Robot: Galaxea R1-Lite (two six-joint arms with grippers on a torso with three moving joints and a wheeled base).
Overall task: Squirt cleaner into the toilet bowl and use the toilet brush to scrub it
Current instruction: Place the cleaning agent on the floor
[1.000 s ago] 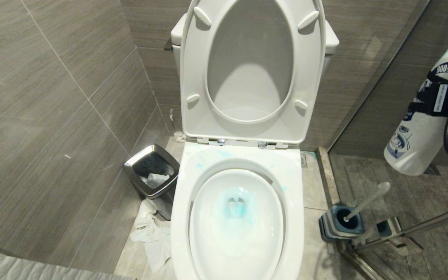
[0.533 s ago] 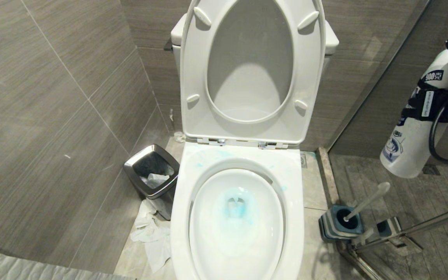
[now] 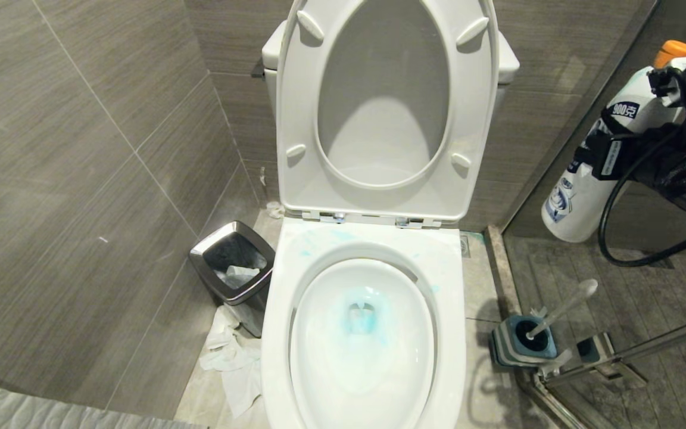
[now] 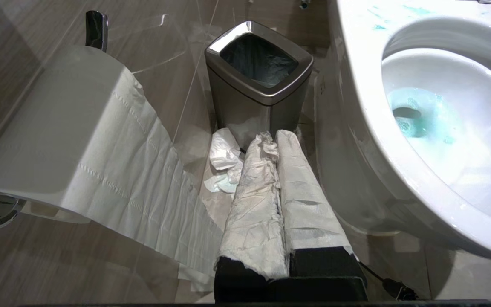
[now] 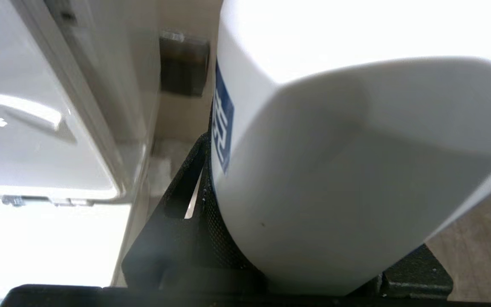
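Note:
The cleaner (image 3: 578, 193), a white bottle with an orange cap (image 3: 673, 51), hangs tilted in the air to the right of the toilet, cap uppermost. My right gripper (image 3: 610, 156) is shut on its middle; in the right wrist view the bottle (image 5: 335, 179) fills the space between the black fingers (image 5: 173, 204). The toilet bowl (image 3: 319, 357) stands open, seat and lid raised, with blue-teal liquid (image 3: 362, 319) at its bottom. The toilet brush (image 3: 564, 306) leans in its blue-grey holder (image 3: 501, 345) on the floor right of the bowl. My left gripper (image 4: 276, 138) is shut, its fingers (image 4: 254, 200) wrapped in white paper, low beside the bowl (image 4: 475, 128).
A steel-rimmed black waste bin (image 3: 233, 262) stands left of the toilet, with crumpled tissue (image 3: 233, 363) on the floor by it. A toilet paper roll (image 4: 58, 128) hangs on the left wall. A glass partition with a metal rail (image 3: 646, 345) runs on the right.
The right arm has carried the bottle to the left, toward the toilet, and turned it so the orange cap has come into view. The left arm has not moved.

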